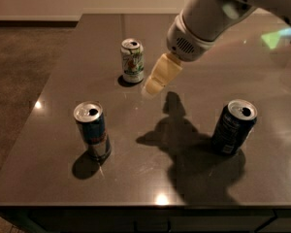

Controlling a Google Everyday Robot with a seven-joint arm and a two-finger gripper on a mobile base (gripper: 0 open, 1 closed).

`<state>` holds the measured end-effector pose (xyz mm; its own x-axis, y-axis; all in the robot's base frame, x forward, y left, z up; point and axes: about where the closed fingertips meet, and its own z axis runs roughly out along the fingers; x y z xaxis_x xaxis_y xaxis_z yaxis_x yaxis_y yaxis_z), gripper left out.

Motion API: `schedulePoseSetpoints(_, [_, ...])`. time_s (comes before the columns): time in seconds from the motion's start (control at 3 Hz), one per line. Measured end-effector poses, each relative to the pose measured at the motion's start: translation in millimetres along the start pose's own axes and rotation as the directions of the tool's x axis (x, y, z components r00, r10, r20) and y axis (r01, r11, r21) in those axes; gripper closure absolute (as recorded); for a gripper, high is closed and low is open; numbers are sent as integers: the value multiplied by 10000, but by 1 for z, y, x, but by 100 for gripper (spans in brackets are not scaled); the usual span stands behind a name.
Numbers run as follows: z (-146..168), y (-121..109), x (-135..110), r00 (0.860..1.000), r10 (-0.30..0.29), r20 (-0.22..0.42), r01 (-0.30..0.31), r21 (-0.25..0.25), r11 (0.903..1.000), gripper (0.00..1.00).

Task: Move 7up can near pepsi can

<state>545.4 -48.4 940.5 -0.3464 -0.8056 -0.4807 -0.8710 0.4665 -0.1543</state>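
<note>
The 7up can (132,60), white with green and red markings and a silver top, stands upright at the back left of the dark table (150,178). The pepsi can (233,127), dark navy with a silver top, stands upright at the right. My gripper (156,81), with cream-coloured fingers, hangs above the table just to the right of the 7up can, a short gap apart from it. It holds nothing.
A slim blue-and-silver can (92,130) with red marks stands upright at the front left. The table's front edge runs along the bottom of the view and its left edge borders the floor. My arm's shadow falls between the gripper and the pepsi can.
</note>
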Motion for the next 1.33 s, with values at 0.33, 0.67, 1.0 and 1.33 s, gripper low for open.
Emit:
schedulePoseSetpoints(0.33, [30,8,-19,9976,664,174,-660,-244,9975,0])
schedulePoseSetpoints(0.67, [30,8,-19,9976,664,174,-660,-244,9975,0])
schedulePoseSetpoints(1.0, [32,1,-22,9952,964,189,-964,11,9953,0])
schedulePoseSetpoints(1.33, [39,-15,-32,9896,1399,342,-1410,333,9895,0])
